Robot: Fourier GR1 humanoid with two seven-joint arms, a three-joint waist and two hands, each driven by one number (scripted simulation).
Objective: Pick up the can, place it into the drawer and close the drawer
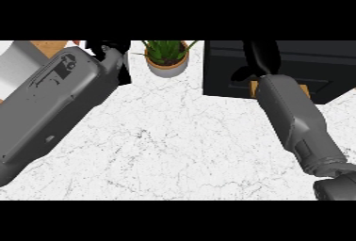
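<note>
At the far left, the left forearm (49,106) comes in from the lower left edge and runs diagonally up toward the top of the view. The left hand (115,59) shows only as a dark shape at the forearm's upper end, close to the top edge; whether its fingers are spread or curled cannot be told. Behind the forearm, in the top left corner, a pale object (17,63) and a strip of wood-coloured surface (52,45) show, too cut off to identify.

Just right of that hand stands a potted plant (167,56), green leaves in a light grey pot with an orange-brown rim, on the white marbled counter (173,141). Between the two forearms the counter lies open and bare from the plant down to the lower edge.

Right of the plant sits the black drawer (313,70) unit, its left edge near the pot and its front edge running across the upper right. The right forearm (299,122) rises from the lower right corner to it. The right hand (261,59) reaches over the drawer, dark against dark; its fingers look extended upward, though their exact state cannot be told. A small tan patch (254,88) shows beside the wrist. The can itself is not visible in this view; where it lies cannot be told
</note>
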